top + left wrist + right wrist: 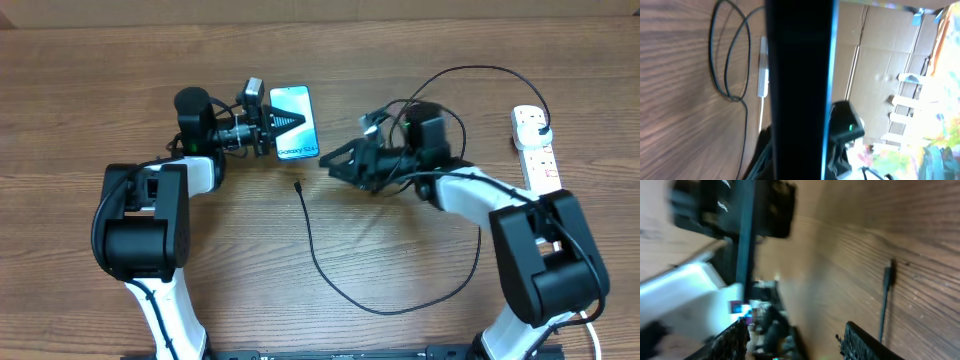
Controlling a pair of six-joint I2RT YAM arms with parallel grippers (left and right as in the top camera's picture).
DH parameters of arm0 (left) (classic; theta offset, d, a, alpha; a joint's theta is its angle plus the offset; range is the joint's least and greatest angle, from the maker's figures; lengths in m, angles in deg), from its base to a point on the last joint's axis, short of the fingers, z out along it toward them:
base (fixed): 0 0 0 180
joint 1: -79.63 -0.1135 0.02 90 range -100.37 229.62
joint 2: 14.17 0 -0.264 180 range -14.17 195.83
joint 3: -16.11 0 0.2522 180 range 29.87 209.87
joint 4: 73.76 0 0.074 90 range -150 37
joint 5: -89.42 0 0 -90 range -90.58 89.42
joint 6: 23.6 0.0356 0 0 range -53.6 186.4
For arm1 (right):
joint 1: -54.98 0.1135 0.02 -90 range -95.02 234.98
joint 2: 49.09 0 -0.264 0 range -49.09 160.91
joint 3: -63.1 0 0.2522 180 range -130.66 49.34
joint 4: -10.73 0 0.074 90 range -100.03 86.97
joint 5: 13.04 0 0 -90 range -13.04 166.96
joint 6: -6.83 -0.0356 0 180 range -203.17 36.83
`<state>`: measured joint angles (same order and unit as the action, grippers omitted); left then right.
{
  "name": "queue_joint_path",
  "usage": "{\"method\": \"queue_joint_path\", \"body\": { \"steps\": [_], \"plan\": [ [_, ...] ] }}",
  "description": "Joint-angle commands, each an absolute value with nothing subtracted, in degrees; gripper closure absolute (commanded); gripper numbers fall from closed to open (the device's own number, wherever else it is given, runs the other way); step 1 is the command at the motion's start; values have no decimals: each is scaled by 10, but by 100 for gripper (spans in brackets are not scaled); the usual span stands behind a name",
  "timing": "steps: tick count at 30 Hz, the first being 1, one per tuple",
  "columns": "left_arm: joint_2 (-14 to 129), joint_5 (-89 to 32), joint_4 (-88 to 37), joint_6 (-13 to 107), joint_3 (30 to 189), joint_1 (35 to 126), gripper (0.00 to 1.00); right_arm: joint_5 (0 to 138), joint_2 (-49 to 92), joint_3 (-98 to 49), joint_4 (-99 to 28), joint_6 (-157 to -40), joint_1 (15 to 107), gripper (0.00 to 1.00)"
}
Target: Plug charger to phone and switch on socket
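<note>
Wood-grain table (80,70), phone (300,105) gripped at far middle, charger (300,187) loose.
Left gripper (272,125) clenched on phone's left edge; right gripper (328,163) spread apart, grasping nothing, just right of phone. Connector tip lying on bare wood between both arms, apart from phone, cable looping round toward socket (538,150) at far right.

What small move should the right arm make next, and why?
Probably reach the right gripper down to the charger tip and close on it. The tip lies loose on the table, jaws open, while the left gripper holds the phone unplugged.
</note>
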<state>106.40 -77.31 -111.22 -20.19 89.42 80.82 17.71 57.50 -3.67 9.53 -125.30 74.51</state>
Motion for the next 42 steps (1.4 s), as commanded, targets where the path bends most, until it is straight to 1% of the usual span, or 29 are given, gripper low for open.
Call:
{"method": "queue_joint_path", "body": {
  "steps": [1, 5, 9, 13, 15, 17, 21, 26, 27, 28, 42],
  "plan": [
    [1062, -774, -1117, -182, 896, 775, 96, 305, 577, -45, 85, -1172, 800, 41],
    [1062, -786, -1117, -182, 896, 748, 96, 478, 577, -63, 20, -1137, 867, 41],
    [1062, -798, -1117, -182, 896, 731, 96, 645, 577, -104, -76, -1088, 916, 41],
    [1062, -801, -1117, -178, 896, 726, 96, 758, 577, -128, -110, -1049, 952, 41],
    [1062, -801, -1117, -178, 896, 726, 96, 809, 577, -128, -110, -1040, 967, 45],
    [1062, -801, -1116, -178, 896, 726, 95, 850, 579, -128, -111, -1037, 977, 53],
    [1062, -802, -1112, -178, 896, 726, 96, 863, 592, -128, -105, -1022, 981, 55],
    [1062, -803, -1110, -178, 896, 726, 96, 844, 613, -128, -96, -1022, 983, 54],
    [1062, -803, -1110, -178, 896, 726, 96, 844, 616, -128, -96, -1022, 984, 51],
    [1062, -803, -1110, -178, 896, 726, 96, 844, 616, -128, -96, -1022, 987, 51],
    [1062, -803, -1110, -180, 896, 726, 95, 849, 640, -130, -83, -1007, 1018, 52]
  ]
}}
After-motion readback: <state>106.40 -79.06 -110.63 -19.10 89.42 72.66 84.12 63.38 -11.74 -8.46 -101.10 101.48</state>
